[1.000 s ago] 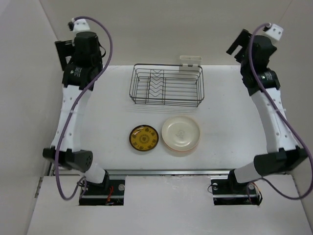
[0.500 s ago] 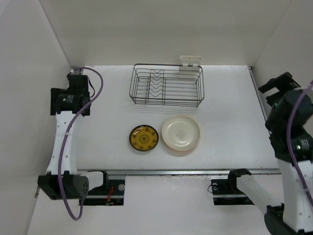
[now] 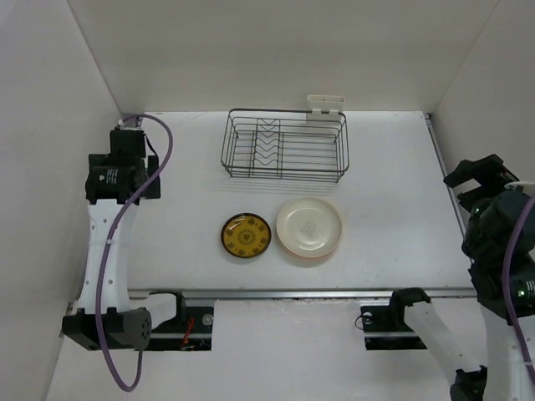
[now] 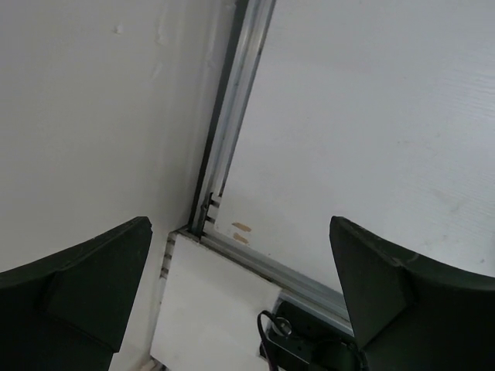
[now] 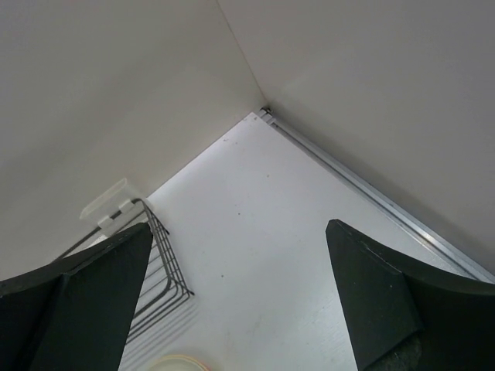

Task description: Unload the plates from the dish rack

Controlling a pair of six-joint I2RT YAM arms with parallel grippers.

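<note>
Rack [image 3: 284,156] at far side of table [image 3: 393,192], white holder [image 3: 325,103] on its back rim. Amber plate [image 3: 246,235] and cream plate [image 3: 309,226] on table, side by side, just before rack. Left gripper [image 4: 240,294] spread, empty, by left wall. Right gripper [image 5: 240,301] spread, empty, by right wall.

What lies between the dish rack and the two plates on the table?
Nothing: the top view shows only bare table between dish rack, amber plate and cream plate.

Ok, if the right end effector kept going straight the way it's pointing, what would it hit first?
Most likely bare table, beside the dish rack and short of the far corner. Nothing stands ahead of the right end effector, though depth is unclear.
</note>
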